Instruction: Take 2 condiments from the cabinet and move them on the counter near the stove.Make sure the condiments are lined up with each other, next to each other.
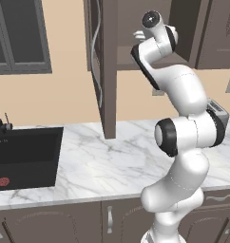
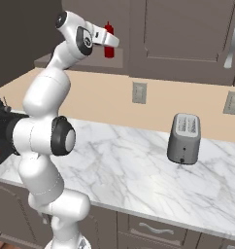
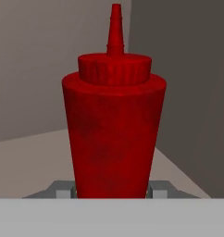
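A slim all-red squeeze bottle [image 3: 113,129], one of the condiments, stands upright on the shelf inside the open cabinet [image 1: 107,71]. My gripper [image 3: 111,190] is shut on its lower body, with a fingertip [image 3: 63,190] pressed against each side. From the right base view the bottle [image 2: 109,41] stands at the end of the raised arm, with the gripper [image 2: 111,44] around it above the shelf edge [image 2: 46,61]. The white marble counter [image 1: 98,161] lies below. The stove is out of view.
The open cabinet door [image 1: 97,57] hangs down left of the arm. A black sink [image 1: 22,156] with a faucet is set into the counter at the left. A grey toaster [image 2: 184,138] stands by the wall to the right. Wall sockets [image 2: 139,92] sit on the beige backsplash.
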Controlling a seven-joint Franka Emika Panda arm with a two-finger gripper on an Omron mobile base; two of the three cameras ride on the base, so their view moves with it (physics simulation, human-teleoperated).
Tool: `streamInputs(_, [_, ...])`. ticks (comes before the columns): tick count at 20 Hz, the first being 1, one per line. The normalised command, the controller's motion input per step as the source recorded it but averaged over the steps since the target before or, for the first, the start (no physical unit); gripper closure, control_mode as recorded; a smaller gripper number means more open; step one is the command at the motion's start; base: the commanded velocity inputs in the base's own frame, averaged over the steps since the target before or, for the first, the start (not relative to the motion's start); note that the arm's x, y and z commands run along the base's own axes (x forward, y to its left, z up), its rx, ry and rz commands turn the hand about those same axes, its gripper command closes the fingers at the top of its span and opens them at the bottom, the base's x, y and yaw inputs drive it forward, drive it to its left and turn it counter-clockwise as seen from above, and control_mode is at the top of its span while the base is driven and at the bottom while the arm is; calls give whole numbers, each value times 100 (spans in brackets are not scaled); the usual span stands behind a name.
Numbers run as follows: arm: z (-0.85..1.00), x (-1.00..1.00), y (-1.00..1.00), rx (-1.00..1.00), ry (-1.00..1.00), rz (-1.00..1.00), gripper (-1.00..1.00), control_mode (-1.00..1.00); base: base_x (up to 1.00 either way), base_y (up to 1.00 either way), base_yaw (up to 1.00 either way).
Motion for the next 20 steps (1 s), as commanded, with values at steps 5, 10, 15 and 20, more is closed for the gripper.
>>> streamInputs(5, [0,-23,0,0,0,0,100,-100,0,0,0])
streamInputs(10, [-3,-74,0,0,-9,0,100,-100,0,0,0])
streamInputs(15, [0,-90,0,-1,-8,3,100,-100,0,0,0])
streamInputs(20, [9,-100,-8,0,-3,10,100,-100,0,0,0])
